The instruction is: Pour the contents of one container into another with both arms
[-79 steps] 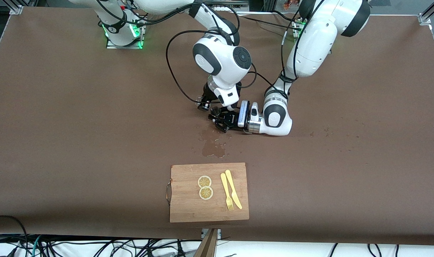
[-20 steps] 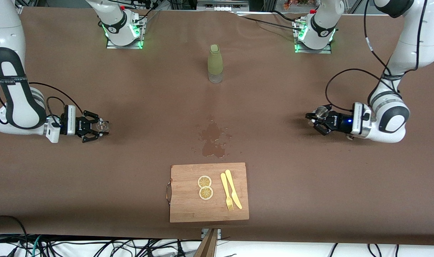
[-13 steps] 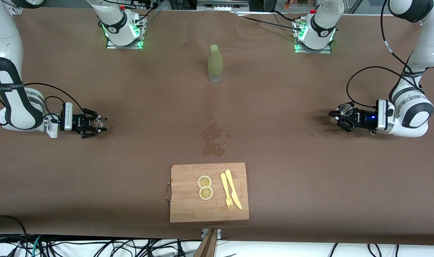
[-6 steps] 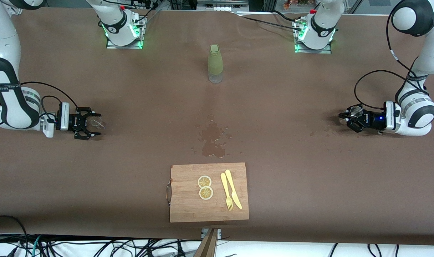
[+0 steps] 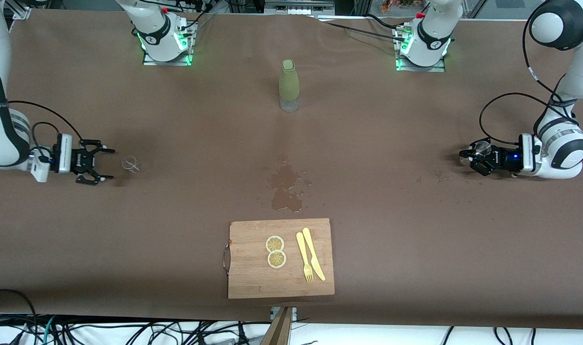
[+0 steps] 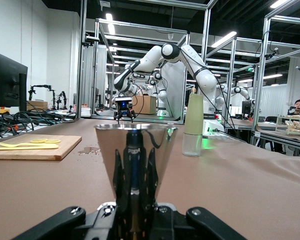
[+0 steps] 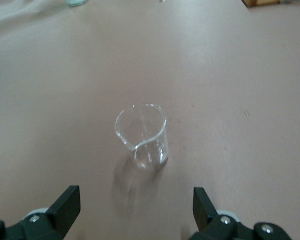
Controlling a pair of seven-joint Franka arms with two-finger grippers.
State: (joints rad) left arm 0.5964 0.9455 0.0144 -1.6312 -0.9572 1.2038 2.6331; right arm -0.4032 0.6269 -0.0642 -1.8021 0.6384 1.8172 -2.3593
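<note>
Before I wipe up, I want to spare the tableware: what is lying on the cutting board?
On the board lie two lemon slices, side by side, and beside them a yellow fork and knife. Whether anything lies beneath them cannot be seen.

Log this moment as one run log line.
right gripper: open, beside glass beaker on table | left gripper: shut on metal cup | bottle: upright between bases

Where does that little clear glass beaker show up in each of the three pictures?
Front view: the glass beaker stands on the table, just ahead of the open right hand.
Right wrist view: beaker in the middle, upright.
Left wrist view: not visible.
Shared landmark: the green bottle.
</note>
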